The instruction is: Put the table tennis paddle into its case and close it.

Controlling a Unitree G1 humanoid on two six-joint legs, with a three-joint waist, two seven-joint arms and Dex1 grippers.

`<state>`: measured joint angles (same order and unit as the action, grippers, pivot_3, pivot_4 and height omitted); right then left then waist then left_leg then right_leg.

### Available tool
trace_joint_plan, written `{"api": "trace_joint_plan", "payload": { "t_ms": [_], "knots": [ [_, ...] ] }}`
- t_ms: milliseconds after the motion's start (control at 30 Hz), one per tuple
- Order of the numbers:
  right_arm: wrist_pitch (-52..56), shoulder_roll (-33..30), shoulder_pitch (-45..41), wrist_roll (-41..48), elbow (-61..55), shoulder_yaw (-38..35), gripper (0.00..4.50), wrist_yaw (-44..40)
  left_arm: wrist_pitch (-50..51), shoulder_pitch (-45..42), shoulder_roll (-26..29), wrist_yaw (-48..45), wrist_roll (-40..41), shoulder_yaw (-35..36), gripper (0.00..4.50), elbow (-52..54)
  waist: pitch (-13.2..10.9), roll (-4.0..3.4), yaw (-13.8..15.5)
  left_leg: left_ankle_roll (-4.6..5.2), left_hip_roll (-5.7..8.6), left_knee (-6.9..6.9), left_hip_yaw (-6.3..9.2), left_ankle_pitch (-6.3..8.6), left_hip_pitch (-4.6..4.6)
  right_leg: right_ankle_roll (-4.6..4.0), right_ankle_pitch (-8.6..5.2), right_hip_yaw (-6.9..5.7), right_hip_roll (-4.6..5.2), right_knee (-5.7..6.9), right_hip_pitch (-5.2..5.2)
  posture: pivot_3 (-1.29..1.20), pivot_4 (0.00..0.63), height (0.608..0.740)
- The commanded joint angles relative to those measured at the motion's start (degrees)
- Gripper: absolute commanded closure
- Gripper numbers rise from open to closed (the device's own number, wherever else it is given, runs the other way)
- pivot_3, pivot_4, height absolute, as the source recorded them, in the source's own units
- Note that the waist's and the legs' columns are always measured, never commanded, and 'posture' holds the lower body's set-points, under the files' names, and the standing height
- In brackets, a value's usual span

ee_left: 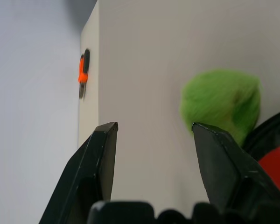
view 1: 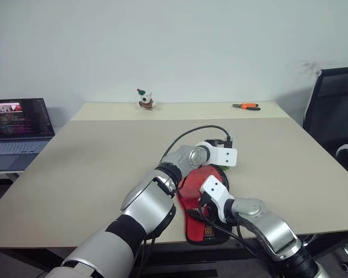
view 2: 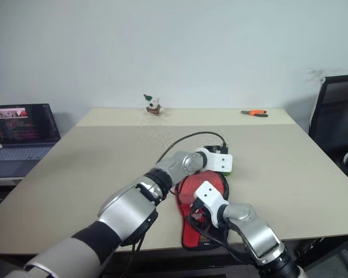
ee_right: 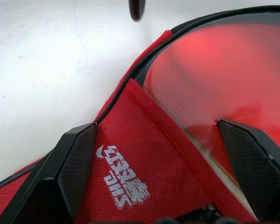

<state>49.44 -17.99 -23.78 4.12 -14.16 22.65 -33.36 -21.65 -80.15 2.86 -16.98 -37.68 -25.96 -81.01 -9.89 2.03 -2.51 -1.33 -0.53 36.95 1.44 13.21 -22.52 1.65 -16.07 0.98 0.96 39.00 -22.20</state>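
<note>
The case lies with its flap down near the table's front edge, with a red panel bearing white lettering and a black zip rim. The table tennis paddle sits inside it, its glossy red face showing through the clear window; the handle is hidden. My right gripper stands open just above the case's flap, nothing between its fingers. My left gripper is open over bare table at the case's far end, beside the fuzzy green tag and apart from it.
The beige table stretches away on all sides. Orange-handled pliers and a small figurine lie at the far edge. A laptop stands off to the left, a black chair at the right.
</note>
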Motion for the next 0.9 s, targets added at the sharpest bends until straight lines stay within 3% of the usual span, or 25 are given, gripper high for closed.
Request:
{"api": "trace_joint_plan", "payload": {
  "t_ms": [33, 300, 567, 800, 900],
  "knots": [
    [3.4, 0.03, 0.48, 0.93, 6.94, 2.34, 0.0, -1.82, 0.26, -1.54, 2.95, 0.29, 4.36, 4.42, 1.66, 2.32, 0.0, 0.0, -0.15, 0.0, -0.04, 0.01, 0.01, 0.0, 0.03, 0.0, 0.0, 0.0, -0.02, 0.01, 0.01, 0.0, 0.15, 0.74],
    [-1.24, 2.88, -4.75, 0.83, 13.27, -1.03, 0.0, -0.7, 0.36, -0.24, 9.14, -4.28, 16.18, 16.16, 1.66, 4.54, 0.0, 0.01, -0.15, -0.01, -0.1, 0.02, 0.03, -0.01, 0.0, 0.0, 0.01, -0.01, 0.0, 0.02, 0.02, 0.0, 0.15, 0.74],
    [-7.68, 3.21, -9.81, -0.12, 20.17, -2.11, 0.0, -0.9, 3.88, 9.76, 15.76, -15.33, 28.22, 26.03, 1.66, 8.93, 0.0, -0.01, -0.26, -0.01, -0.16, 0.0, 0.08, -0.01, -0.08, -0.05, 0.04, -0.07, 0.09, 0.06, -0.05, 0.0, 0.15, 0.74],
    [2.46, -1.95, -8.96, 9.78, 3.05, -9.07, 0.0, -6.95, 8.15, 13.76, 15.2, -22.29, 35.69, 30.37, 1.66, 14.18, -0.06, 0.04, 1.34, 0.01, 0.02, 0.04, 0.24, 0.02, -0.46, -0.32, 0.2, -0.23, 0.32, -0.09, -0.16, 0.0, 0.15, 0.74],
    [11.04, -3.03, -10.22, 19.88, -7.26, -17.08, 0.0, -9.23, 11.15, 14.48, 13.45, -26.93, 38.55, 31.03, 1.66, 16.38, -0.13, 0.01, 1.19, 0.01, 0.0, 0.01, 0.3, 0.03, -0.55, -0.33, 0.2, -0.18, 0.31, -0.1, -0.3, 0.0, 0.15, 0.74]
  ]
}}
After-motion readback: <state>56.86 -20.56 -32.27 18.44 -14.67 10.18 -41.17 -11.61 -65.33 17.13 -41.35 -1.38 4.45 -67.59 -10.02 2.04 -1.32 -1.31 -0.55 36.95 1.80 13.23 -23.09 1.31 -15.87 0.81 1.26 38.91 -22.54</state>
